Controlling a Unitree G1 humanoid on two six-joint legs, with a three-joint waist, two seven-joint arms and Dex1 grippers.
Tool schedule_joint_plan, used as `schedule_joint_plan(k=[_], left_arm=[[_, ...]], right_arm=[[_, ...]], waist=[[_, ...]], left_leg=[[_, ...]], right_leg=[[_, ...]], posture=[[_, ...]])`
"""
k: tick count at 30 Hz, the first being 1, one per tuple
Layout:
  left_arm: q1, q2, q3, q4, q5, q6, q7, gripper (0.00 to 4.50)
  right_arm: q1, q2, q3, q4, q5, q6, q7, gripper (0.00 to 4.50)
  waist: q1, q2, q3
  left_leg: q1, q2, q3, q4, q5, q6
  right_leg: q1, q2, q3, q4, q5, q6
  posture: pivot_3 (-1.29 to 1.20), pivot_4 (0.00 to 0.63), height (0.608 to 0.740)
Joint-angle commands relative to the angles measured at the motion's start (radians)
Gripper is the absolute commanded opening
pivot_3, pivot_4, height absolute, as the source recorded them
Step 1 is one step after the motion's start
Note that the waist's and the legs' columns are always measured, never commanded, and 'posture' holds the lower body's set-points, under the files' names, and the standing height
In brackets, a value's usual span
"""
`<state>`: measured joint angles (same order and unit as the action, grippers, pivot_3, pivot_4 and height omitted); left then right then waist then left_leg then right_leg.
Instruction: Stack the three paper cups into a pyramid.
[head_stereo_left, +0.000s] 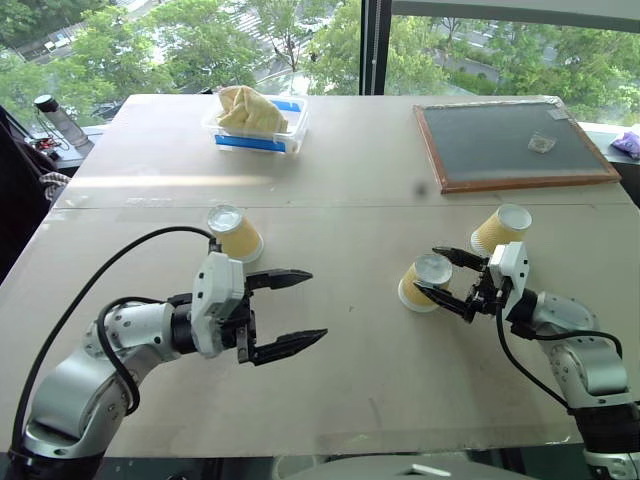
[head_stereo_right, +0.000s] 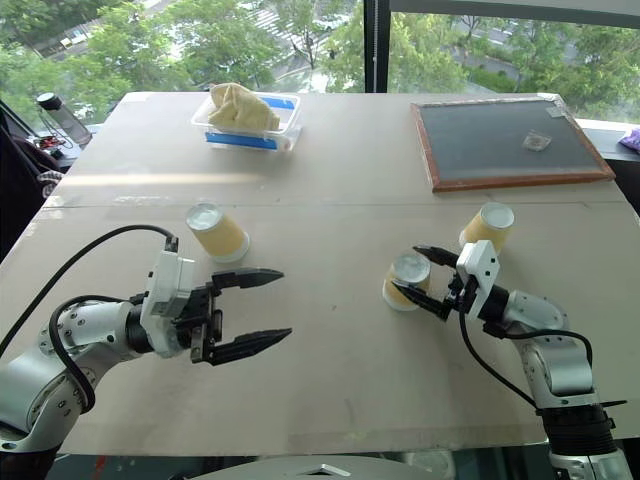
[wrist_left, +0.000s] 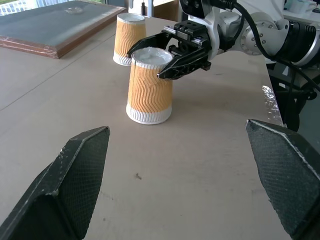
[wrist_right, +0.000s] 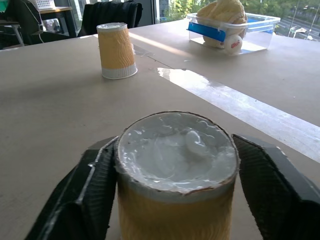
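Nearest us, our left hand (head_stereo_left: 285, 315) hovers spread and empty above the tabletop (head_stereo_left: 360, 370). Our right hand (head_stereo_left: 440, 278) is closing around the middle cup (head_stereo_left: 424, 282) near its upturned base; this cup stands inverted, long axis upright. The second cup (head_stereo_left: 499, 230) stands just behind the right hand, so that arm is the nearer for pairing them. The third cup (head_stereo_left: 234, 232) sits well apart, just beyond our left hand. The middle cup's rim is resting on the tabletop. All three are inverted; no pyramid yet.
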<state>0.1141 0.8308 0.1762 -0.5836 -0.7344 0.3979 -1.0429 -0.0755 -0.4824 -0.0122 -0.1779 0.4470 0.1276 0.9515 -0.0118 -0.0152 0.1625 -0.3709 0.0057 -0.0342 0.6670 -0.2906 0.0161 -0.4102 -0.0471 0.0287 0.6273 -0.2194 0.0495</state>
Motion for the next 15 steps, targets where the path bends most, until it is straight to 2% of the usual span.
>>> schedule_joint_plan(k=[1,6,10,15], left_arm=[[-0.001,-0.001,0.006,-0.022,0.009,-0.019,-0.01,4.5],[0.038,-0.039,0.042,-0.021,0.008,-0.013,0.048,4.5],[0.096,-0.077,0.086,-0.003,0.041,-0.012,0.126,4.5],[0.121,-0.13,0.137,0.043,0.116,-0.032,0.245,4.5]], right_arm=[[-0.009,-0.002,-0.006,-0.019,0.012,-0.011,0.006,2.24],[-0.089,0.041,0.027,-0.036,0.004,0.048,-0.058,2.24],[-0.266,0.131,0.168,0.047,-0.157,0.092,-0.164,2.24],[-0.535,0.312,0.279,0.316,-0.293,0.115,-0.276,2.24]], waist=[[0.0,0.0,0.0],[-0.004,0.0,0.0],[-0.02,0.0,0.001],[-0.025,0.0,0.001]], left_leg=[[0.0,0.0,0.0,0.0,0.0,0.0],[0.0,0.0,0.0,0.0,0.0,0.0],[0.002,0.0,0.001,0.0,0.0,0.0],[0.002,0.0,-0.001,0.0,0.0,-0.001]], right_leg=[[0.0,0.0,0.0,0.0,0.0,0.0],[0.0,0.0,0.0,0.0,0.001,0.001],[0.0,0.001,0.002,0.001,0.002,0.002],[-0.001,0.001,0.0,0.003,0.003,0.001]], posture=[[0.0,0.15,0.74],[0.0,0.15,0.74],[0.0,0.15,0.74],[0.0,0.15,0.74]])
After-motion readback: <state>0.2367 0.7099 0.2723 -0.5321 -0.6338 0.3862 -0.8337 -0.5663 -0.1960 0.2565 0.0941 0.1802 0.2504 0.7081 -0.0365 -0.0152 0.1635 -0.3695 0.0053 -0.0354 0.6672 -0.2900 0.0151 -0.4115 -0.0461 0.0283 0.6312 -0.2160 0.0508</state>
